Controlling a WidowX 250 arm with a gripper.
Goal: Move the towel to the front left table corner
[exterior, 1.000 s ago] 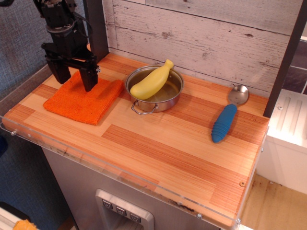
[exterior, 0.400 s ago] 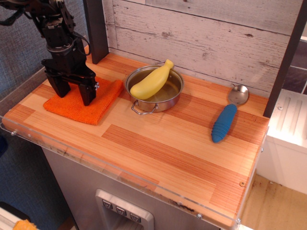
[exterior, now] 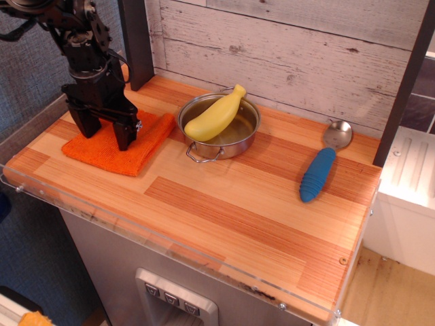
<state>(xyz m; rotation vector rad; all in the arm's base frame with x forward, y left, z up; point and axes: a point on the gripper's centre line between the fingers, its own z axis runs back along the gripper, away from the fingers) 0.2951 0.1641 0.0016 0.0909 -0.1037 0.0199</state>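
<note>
Black gripper [exterior: 106,132] down on the bright orange knitted towel [exterior: 118,145]

Fingers spread apart, tips pressing the cloth at the far left of the striped wooden table [exterior: 224,204]; just right sits a steel pot [exterior: 219,127] with a yellow banana [exterior: 215,114]; blue-handled spoon [exterior: 323,164] far right.

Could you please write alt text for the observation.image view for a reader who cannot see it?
A black robot hand reaches down with open fingers onto an orange towel at the left of a wooden table. Beside the towel a steel pot holds a yellow banana; a blue-handled spoon lies farther right.
</note>
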